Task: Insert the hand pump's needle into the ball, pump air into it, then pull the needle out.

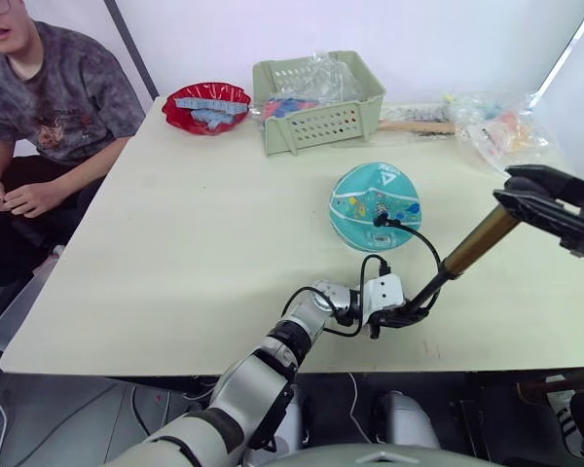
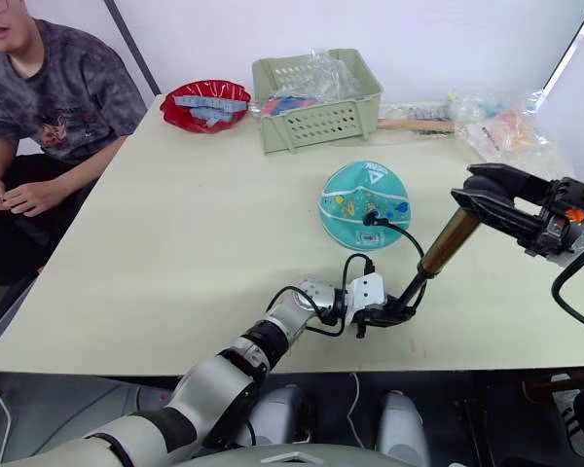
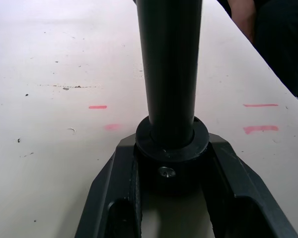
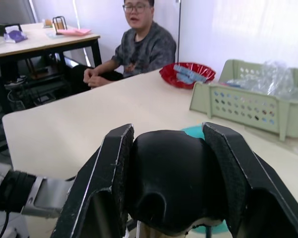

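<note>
Both of my tools are clamped on the short hand pump with the shiny gold-brass cylinder (image 1: pixel 478 240): my left tool (image 1: pixel 401 313) grips its black bottom cap low over the pale counter (image 1: pixel 175 243), near the front edge, and my right tool (image 1: pixel 537 195) is closed around the black T-handle (image 4: pixel 171 178) at the raised end, so the pump slants up toward my right. From the pump's lower end the thin black hose (image 1: pixel 420 240) loops up to the teal-turquoise ball with white seams and small cartoon prints (image 1: pixel 375 206), which rests on the counter just beyond my left tool; the black fitting of the needle (image 1: pixel 379 220) sits against the ball's near face, and I judge the pin to be already in, though the pin itself is too small to make out. So I take the step in hand to be pumping. Next I need to push the handle straight down along the cylinder while my left tool keeps the base from sliding, without dragging the hose and working the needle loose. By my count: one pump, one hose, one ball, two tools, one pale green slotted basket (image 1: pixel 316 97), one red dish (image 1: pixel 206 105), some clear plastic bags at the far right (image 1: pixel 501 126), and one seated person (image 1: pixel 49 97) at the counter's left.
</note>
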You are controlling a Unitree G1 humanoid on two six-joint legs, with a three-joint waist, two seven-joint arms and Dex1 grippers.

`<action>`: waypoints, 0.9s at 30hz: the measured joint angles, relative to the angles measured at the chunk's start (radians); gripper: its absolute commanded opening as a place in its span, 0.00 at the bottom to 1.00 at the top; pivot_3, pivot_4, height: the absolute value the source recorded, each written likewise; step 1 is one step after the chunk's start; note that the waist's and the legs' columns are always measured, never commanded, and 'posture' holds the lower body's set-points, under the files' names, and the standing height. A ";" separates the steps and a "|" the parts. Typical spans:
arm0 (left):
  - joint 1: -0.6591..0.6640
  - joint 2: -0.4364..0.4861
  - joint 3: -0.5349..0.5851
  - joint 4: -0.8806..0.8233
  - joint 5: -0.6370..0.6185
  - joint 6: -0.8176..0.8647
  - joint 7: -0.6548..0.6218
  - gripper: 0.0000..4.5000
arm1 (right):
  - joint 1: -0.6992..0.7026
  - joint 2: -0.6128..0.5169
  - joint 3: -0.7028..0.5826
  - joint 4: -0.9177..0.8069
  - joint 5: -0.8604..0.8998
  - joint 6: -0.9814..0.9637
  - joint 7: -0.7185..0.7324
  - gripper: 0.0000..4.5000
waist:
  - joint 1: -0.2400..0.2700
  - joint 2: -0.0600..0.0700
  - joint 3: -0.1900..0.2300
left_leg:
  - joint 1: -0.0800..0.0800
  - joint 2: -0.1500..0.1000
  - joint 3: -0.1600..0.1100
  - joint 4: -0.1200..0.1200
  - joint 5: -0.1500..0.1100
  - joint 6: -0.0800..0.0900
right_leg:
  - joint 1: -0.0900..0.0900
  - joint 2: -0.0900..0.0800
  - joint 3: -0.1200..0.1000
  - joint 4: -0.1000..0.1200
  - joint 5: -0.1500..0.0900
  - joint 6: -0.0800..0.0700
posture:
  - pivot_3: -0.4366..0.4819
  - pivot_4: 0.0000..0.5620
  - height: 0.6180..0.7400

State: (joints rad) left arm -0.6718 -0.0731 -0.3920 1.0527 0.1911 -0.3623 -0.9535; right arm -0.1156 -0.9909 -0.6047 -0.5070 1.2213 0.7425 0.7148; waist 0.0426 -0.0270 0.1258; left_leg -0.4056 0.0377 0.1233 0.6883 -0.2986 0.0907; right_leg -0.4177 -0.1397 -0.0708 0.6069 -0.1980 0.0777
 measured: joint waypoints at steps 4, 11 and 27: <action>-0.002 0.001 0.000 0.000 0.000 -0.002 -0.001 0.25 | -0.007 -0.014 -0.001 0.010 0.008 0.017 -0.002 0.38 | 0.001 0.001 -0.001 | -0.005 0.001 0.000 0.002 0.000 0.000 | -0.005 0.001 0.000 0.000 0.002 -0.001 | 0.48 0.27 1.00; -0.004 0.008 0.000 0.000 0.001 -0.002 0.010 0.25 | 0.000 0.006 0.003 -0.023 0.003 0.015 -0.018 0.38 | 0.000 0.001 -0.001 | -0.009 0.003 -0.001 0.009 0.001 0.000 | -0.009 0.001 -0.004 0.001 0.009 -0.001 | 0.48 0.27 1.00; 0.004 0.008 0.000 0.007 0.003 -0.008 0.034 0.25 | 0.236 0.271 0.397 -0.091 -0.512 -0.301 -0.036 0.38 | -0.002 -0.001 -0.011 | -0.006 0.006 -0.003 0.012 0.000 -0.001 | -0.011 -0.001 -0.014 0.001 0.013 -0.001 | 0.48 0.27 1.00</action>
State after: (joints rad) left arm -0.6673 -0.0652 -0.3921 1.0597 0.1941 -0.3706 -0.9194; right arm 0.1208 -0.7199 -0.2074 -0.5983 0.7098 0.4412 0.6787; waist 0.0410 -0.0280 0.1148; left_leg -0.4120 0.0436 0.1206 0.6998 -0.2984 0.0899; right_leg -0.4284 -0.1404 -0.0846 0.6078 -0.1850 0.0768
